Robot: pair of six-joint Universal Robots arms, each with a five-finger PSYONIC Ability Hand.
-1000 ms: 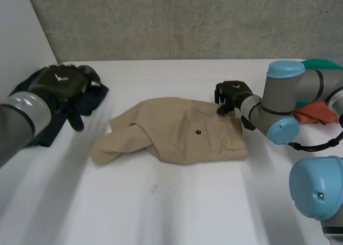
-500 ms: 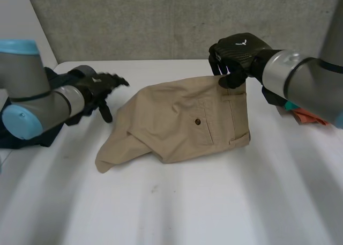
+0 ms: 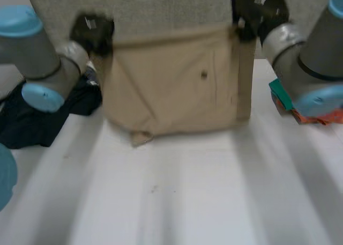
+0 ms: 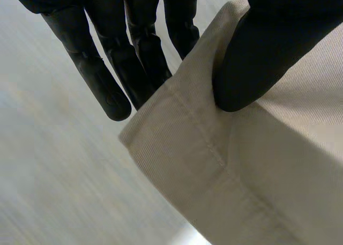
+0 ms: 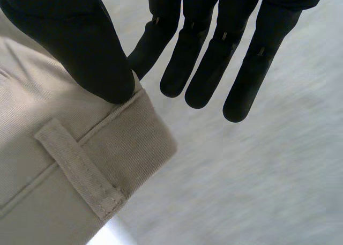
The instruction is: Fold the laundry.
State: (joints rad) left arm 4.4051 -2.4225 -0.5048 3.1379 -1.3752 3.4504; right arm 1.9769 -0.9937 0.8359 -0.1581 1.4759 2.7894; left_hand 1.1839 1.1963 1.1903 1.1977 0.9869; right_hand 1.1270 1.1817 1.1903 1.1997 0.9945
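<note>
Soft diffuse light, bright white bench (image 3: pixel 177 202) crossed by pale grey bands, beige twill trousers (image 3: pixel 171 84) evenly lit, folds faintly shaded.

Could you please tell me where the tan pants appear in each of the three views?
Head view: pants hang spread between the left hand and the right hand.
Left wrist view: pants at the left hand's thumb, a hemmed corner pinched.
Right wrist view: pants at the right hand's thumb, pinched by the belt loop.
Shared landmark: the pinched top corners, one at each hand.
</note>
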